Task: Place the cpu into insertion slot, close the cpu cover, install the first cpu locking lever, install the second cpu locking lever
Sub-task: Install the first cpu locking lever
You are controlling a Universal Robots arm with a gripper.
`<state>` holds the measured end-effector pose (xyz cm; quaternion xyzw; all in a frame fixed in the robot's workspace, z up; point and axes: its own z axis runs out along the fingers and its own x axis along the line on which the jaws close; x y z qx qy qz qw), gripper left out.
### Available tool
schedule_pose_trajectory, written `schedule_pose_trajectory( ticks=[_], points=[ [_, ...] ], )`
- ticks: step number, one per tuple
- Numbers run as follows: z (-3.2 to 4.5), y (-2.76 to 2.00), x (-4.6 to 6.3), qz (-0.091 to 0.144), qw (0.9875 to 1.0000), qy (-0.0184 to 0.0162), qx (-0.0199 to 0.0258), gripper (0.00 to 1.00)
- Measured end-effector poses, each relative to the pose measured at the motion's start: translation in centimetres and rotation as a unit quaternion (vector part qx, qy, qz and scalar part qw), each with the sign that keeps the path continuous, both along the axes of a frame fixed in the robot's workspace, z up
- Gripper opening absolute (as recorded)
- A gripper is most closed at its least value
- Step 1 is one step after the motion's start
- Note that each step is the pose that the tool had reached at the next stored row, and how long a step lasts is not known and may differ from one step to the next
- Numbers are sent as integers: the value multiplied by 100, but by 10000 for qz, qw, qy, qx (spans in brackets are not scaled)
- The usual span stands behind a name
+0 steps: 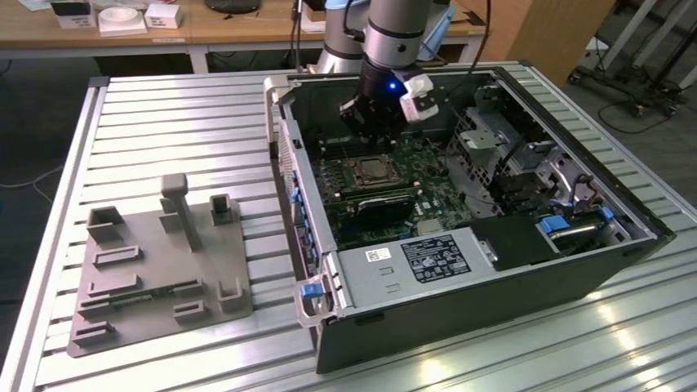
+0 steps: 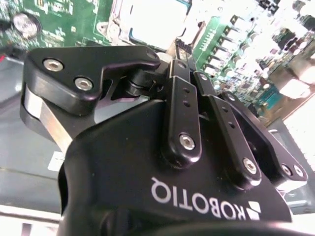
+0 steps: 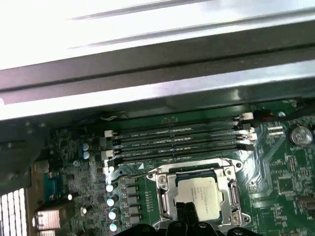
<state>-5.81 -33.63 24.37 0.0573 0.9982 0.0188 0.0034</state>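
the gripper (image 1: 368,131) hangs just over the socket (image 1: 376,173), fingers (image 2: 183,105) seemingly pressed together; pushing down off-line there could scrape the seated chip (image 3: 204,194) or bend the cover (image 3: 231,196).

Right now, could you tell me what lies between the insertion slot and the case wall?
In the first wrist view, the long memory slots lie between them.

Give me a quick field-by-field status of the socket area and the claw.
claw: shut, nothing seen in it, above the socket
chip: seated in the socket
cover: lying flat around the chip
levers: cannot tell whether latched
surroundings: memory slots beside the socket, all inside the open computer case
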Motion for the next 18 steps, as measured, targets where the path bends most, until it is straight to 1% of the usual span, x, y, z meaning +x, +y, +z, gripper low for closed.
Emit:
schedule_pose_trajectory(
  ticks=[2,5,8,12,14,18],
  points=[
    [-3,0,0,189,9998,1,-1,11],
    [-3,0,0,430,9991,0,-1,11],
    [21,0,1,559,9984,0,1,11],
    [84,1,0,666,9978,0,0,11],
    [90,2,0,719,9974,-1,2,11],
    [91,1,-14,906,9959,0,1,11]
  ],
)
